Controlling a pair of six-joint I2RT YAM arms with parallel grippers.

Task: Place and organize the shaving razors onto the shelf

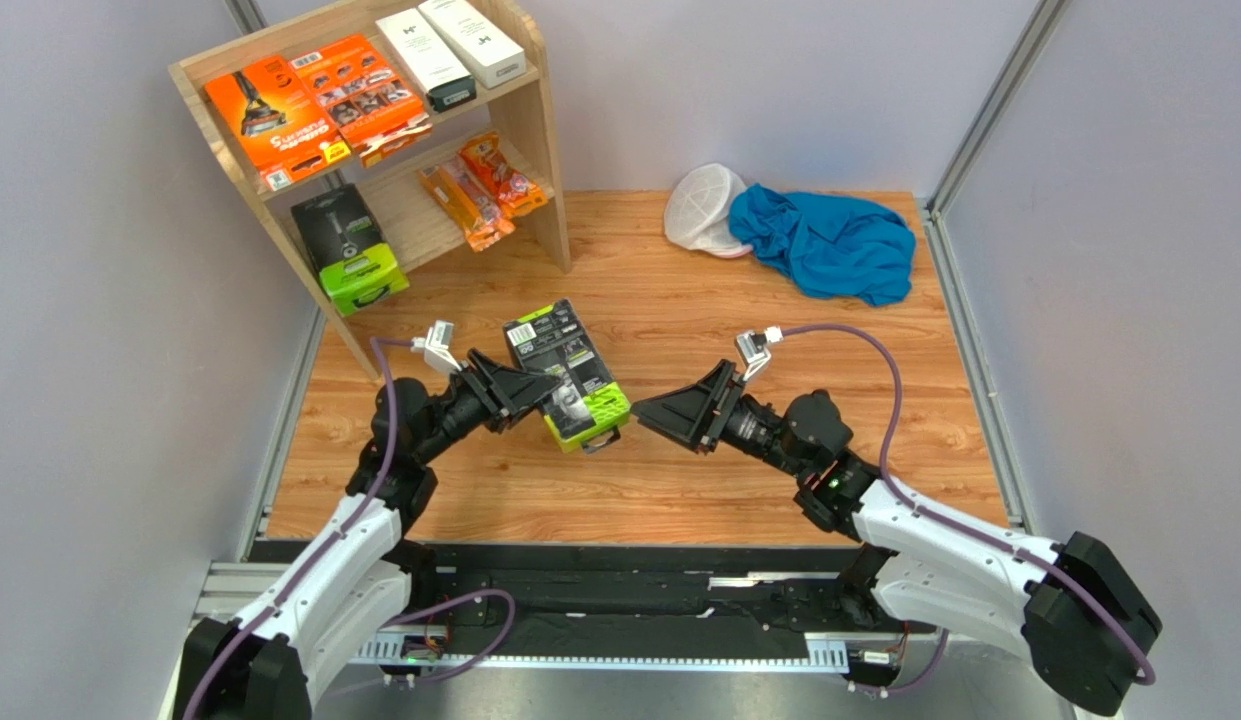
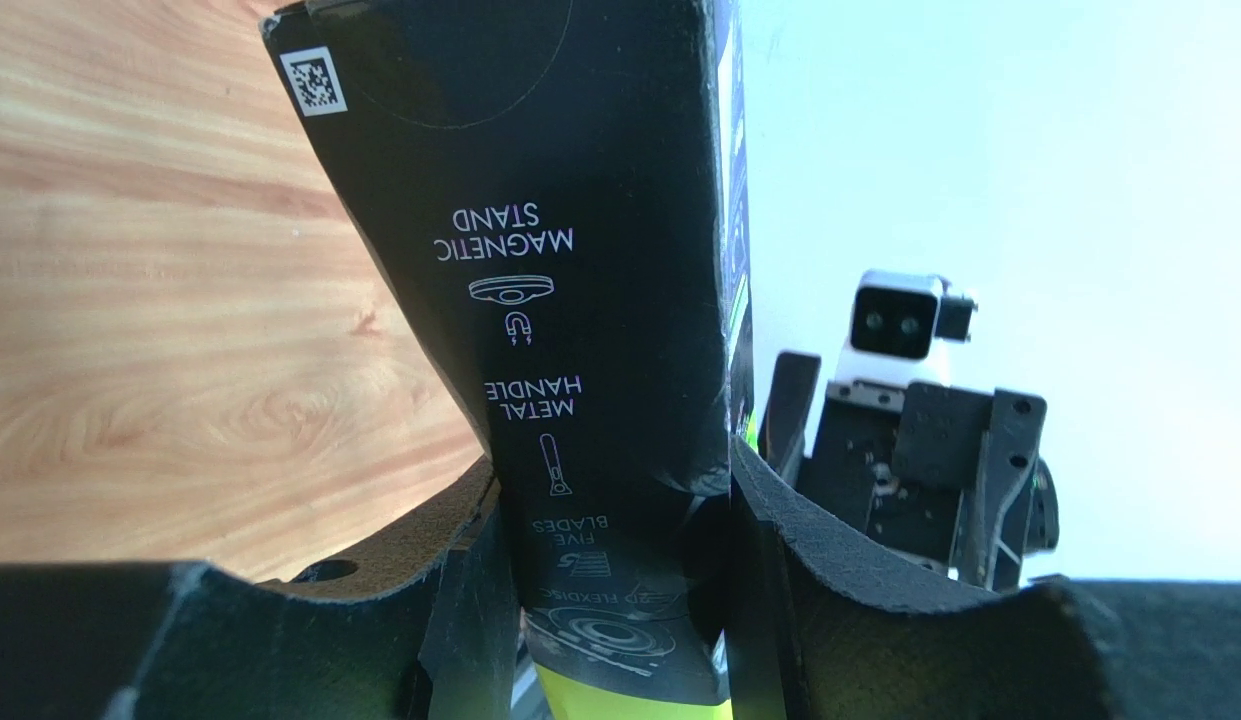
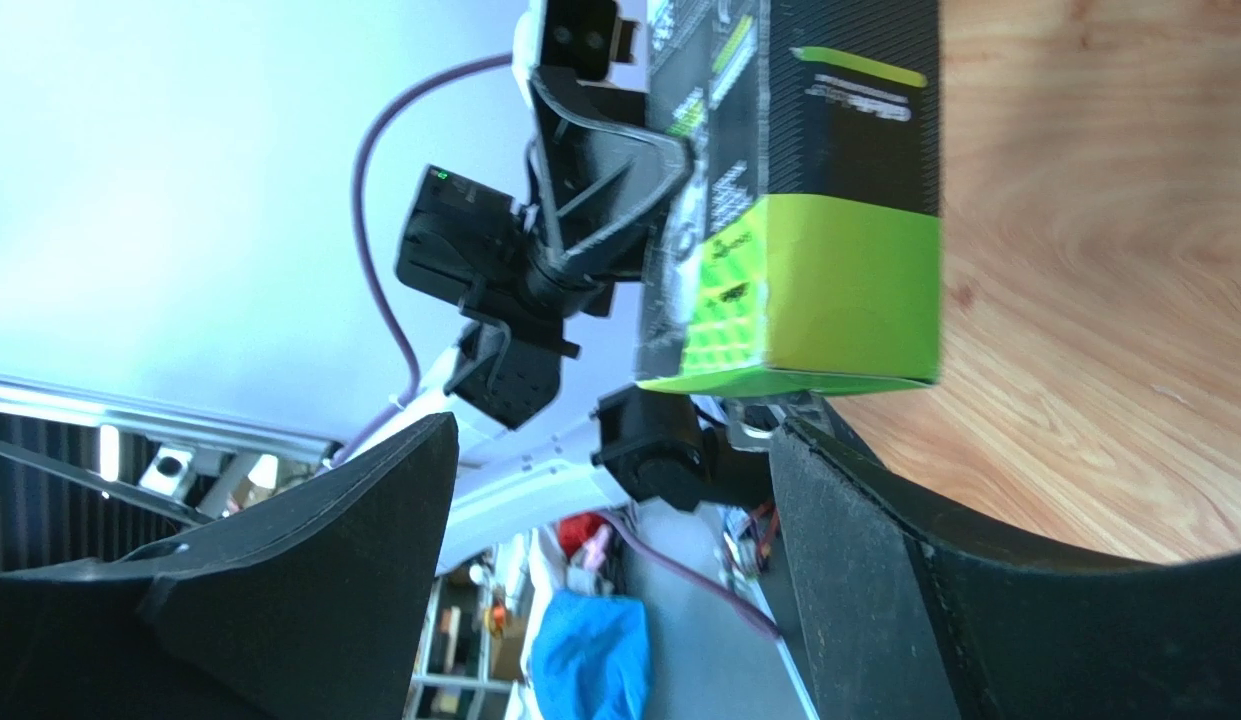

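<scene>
My left gripper (image 1: 548, 399) is shut on a black-and-lime-green razor pack (image 1: 569, 368) and holds it above the floor in the middle; the pack fills the left wrist view (image 2: 581, 300) between the jaws. My right gripper (image 1: 656, 411) is open and empty, just right of the pack's green end (image 3: 799, 285). The light-wood shelf (image 1: 544, 113) stands at the far left. Its upper tier holds two flat orange packs (image 1: 273, 120) and two slim white boxes (image 1: 449, 48). Its lower tier holds the other black-and-green pack (image 1: 345, 248) and two small orange packets (image 1: 484, 188).
A white mesh cap (image 1: 704, 210) and a blue cloth (image 1: 825, 240) lie on the wooden floor at the far right. Grey walls close in both sides. The left arm's wrist camera shows in the right wrist view (image 3: 581, 30).
</scene>
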